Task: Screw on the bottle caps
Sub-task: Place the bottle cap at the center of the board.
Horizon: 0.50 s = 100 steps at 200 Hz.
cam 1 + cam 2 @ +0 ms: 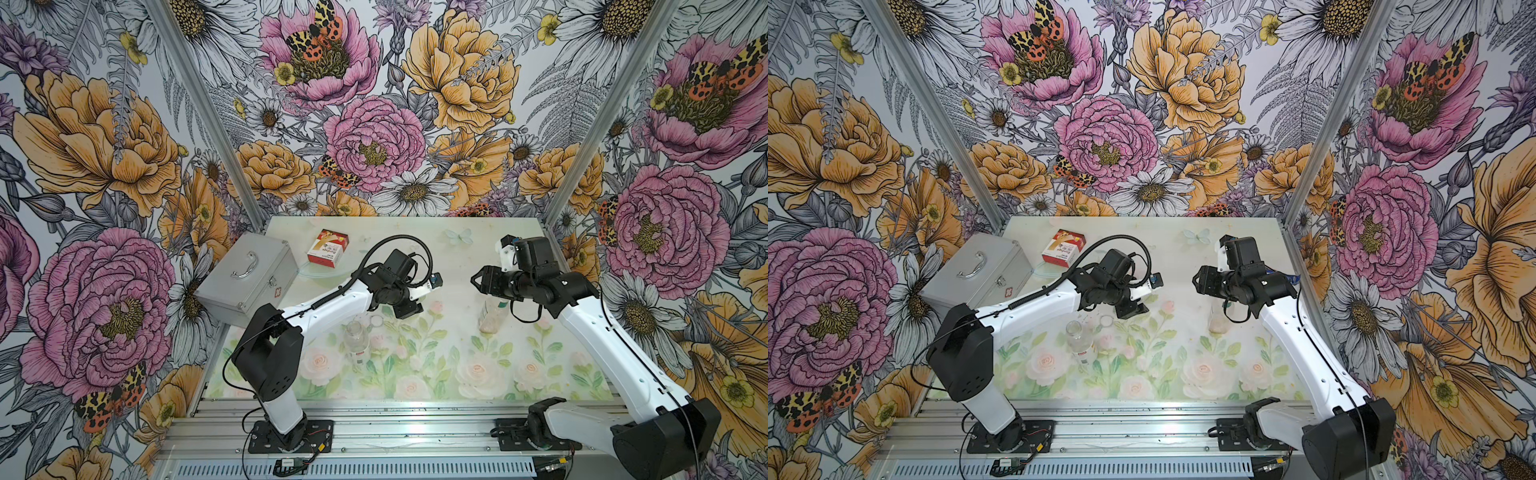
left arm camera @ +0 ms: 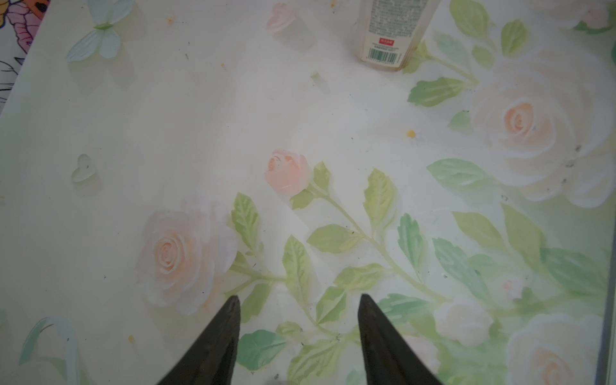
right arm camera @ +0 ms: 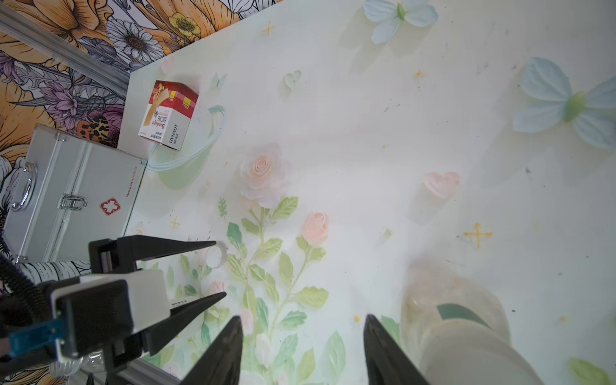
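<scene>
Right gripper fingers apart — bottle just beside, 1 cap well apart

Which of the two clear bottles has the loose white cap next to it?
The clear bottle with the red-and-white label: the round white screw cap lies beside it. The green-labelled clear bottle stands apart, under the right arm.

**Bottles, clear: 2.** The red-labelled bottle stands toward the left edge of the counter. The green-labelled bottle stands toward the right edge.

**Caps, white, round: 1 counted.** One cap lies loose. The green-labelled bottle's whitish top is too blurred to count.

**Case, silver, handled: 1**, at the left edge.

**Bandage box: 1**, near the far-left corner.

**Claws: 2.** The left claw and the right claw.
</scene>
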Tool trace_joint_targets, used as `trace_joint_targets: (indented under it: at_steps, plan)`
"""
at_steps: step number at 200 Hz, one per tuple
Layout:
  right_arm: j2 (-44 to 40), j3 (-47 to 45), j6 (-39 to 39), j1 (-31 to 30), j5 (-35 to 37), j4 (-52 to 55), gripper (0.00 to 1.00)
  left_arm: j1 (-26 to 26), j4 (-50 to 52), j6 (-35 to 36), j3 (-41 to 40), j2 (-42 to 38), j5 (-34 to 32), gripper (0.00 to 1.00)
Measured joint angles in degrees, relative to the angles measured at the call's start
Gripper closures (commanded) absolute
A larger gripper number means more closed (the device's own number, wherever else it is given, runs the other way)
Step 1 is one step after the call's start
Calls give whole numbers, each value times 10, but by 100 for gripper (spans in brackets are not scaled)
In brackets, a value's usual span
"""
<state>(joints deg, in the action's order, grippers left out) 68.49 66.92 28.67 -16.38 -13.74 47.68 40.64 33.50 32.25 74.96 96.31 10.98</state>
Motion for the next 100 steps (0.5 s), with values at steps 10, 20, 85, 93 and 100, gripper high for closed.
trace_joint_targets:
  at_steps: [10,20,85,93,100]
  plan:
    - [1,0,-3,-11,1,2,44,-13,0,-26,5,-11,0,39]
    - [3,0,-6,-23,2,2,44,-28,0,-54,8,-27,0,38]
    - [103,41,-16,-166,66,9,44,-176,2,-310,16,-98,-24,38]
    - [117,52,-18,-183,75,9,44,-197,2,-344,15,-99,-27,37]
    - [130,62,-21,-197,82,9,44,-213,2,-370,12,-101,-29,36]
